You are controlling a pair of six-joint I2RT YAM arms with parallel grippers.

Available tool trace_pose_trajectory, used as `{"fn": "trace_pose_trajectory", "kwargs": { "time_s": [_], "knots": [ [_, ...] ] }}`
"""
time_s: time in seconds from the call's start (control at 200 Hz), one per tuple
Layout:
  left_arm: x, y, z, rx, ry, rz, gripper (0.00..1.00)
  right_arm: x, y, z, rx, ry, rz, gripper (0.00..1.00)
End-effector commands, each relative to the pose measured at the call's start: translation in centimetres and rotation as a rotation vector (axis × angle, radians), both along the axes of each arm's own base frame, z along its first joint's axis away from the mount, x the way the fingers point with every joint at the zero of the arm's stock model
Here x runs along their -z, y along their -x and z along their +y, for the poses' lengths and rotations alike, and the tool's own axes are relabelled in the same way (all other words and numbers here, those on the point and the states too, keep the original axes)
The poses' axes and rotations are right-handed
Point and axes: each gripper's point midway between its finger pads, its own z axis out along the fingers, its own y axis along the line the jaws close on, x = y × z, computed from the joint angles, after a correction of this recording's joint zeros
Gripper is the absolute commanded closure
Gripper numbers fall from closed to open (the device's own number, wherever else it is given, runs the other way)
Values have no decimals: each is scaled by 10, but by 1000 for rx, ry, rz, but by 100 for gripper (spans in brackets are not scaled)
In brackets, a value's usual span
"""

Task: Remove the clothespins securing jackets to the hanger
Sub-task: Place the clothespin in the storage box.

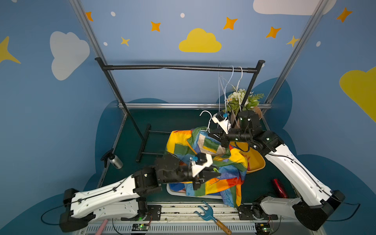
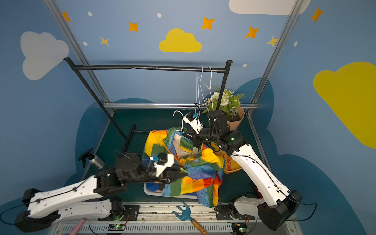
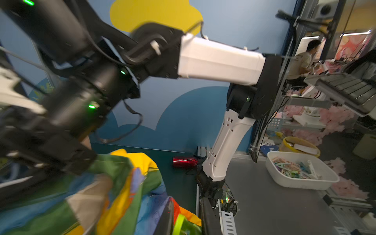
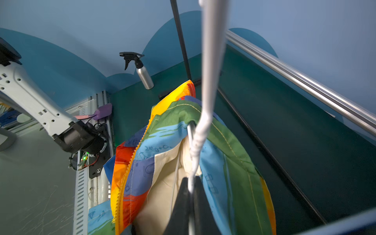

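Green clothespin [image 1: 216, 169] is sitting pinched between the fingers of the left gripper [image 1: 213, 173], which is clamping on it low against the front of the rainbow jacket [image 1: 230, 162]. In the left wrist view the same peg [image 3: 179, 223] is showing lime green against the striped cloth, but whether it is biting the cloth cannot be told.

The jacket is hanging open from a white hanger [image 1: 206, 120], with its cream lining showing at the collar. The right gripper [image 4: 190, 183] is holding the hanger up, its jaws pressing together on the wire just under the twisted neck, and the hook [image 4: 211, 81] is rising free above it, off the rail. The jacket's lower part is draping over a white tray [image 1: 173, 191] and trailing past the near edge of the green table [image 1: 158, 120].

Behind, the black clothes rail [image 1: 179, 68] is carrying three bare white hangers [image 1: 232, 77] near its right end, in front of a potted plant [image 1: 244, 97]. A yellow basin [image 1: 256, 160] is lying just beside the jacket, under the right arm. A spray bottle [image 1: 116, 161] is standing well apart on the left side, and a red bottle [image 1: 279, 187] is lying on the right.
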Motion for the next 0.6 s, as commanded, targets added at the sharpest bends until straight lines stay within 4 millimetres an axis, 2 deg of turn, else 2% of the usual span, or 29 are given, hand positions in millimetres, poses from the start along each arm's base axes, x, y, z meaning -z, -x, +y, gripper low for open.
{"fn": "trace_pose_trajectory", "kwargs": {
  "time_s": [0.0, 0.085, 0.26, 0.295, 0.466, 0.596],
  "knots": [
    [16, -30, -33, -270, 75, -38, 96, -16, -12, -2, 70, -9, -13, 100],
    [35, -36, -66, -304, 91, -11, 96, -17, -13, -3, 89, -9, -5, 100],
    [62, -67, -129, -433, 77, -99, 96, -18, -6, -2, 76, -15, 18, 100],
    [63, -80, -138, -468, 112, -98, 96, -19, -4, -2, 74, -12, 24, 100],
    [129, -147, -188, -470, 72, 17, 96, -25, 7, -5, 68, -21, 26, 100],
    [163, -190, -213, -513, -19, 43, 96, -23, 15, -7, 61, -20, 39, 100]
  ]
}}
